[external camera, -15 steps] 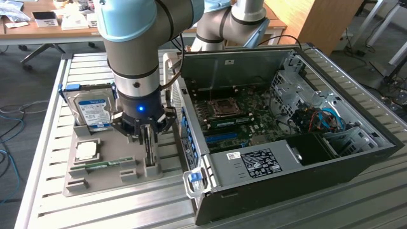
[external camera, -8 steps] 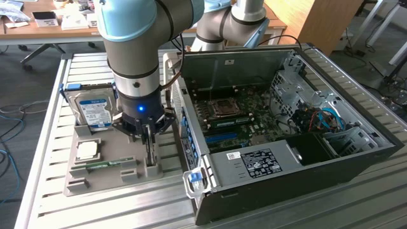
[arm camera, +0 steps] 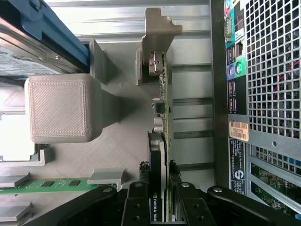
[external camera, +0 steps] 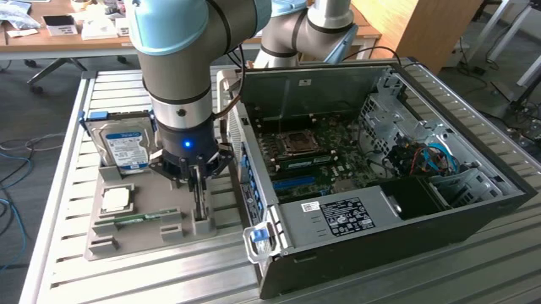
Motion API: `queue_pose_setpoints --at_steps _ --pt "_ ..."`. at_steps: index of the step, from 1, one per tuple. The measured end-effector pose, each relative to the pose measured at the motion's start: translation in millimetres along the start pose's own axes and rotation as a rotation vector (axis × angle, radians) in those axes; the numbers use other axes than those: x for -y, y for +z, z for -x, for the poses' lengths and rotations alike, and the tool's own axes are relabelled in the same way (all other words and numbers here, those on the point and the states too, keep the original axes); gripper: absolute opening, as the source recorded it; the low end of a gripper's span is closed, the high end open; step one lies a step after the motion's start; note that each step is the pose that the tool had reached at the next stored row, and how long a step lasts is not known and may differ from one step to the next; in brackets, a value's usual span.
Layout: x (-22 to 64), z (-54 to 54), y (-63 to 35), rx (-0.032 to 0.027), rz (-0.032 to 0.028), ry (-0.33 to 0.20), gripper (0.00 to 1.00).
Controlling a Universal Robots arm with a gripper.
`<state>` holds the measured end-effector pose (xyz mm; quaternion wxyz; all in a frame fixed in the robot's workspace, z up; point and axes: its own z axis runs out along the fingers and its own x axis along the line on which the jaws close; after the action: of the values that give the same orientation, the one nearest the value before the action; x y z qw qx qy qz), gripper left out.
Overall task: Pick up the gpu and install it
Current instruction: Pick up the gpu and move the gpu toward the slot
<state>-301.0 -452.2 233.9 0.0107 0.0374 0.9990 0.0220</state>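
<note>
I'm at the pick-up step, my end effector [external camera: 199, 190] [arm camera: 162, 209] clamped on the gpu [external camera: 200, 206] [arm camera: 157, 150], which stands on edge in the grey holder [external camera: 127, 237] to the exterior view's left of the computer case [external camera: 363, 253]; freeing it, I judge, calls for a straight upward pull.

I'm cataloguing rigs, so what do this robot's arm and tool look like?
The silver-grey tubular arm has pale blue joint caps and a black wrist section with a glowing blue light. The black tool has angular bolted fingers.
</note>
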Motion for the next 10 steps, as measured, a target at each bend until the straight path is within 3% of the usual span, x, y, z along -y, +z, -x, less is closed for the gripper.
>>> queue_pose_setpoints --at_steps 10 --pt "-0.2 0.1 -3.9 0.0000 0.0000 0.000 0.27"
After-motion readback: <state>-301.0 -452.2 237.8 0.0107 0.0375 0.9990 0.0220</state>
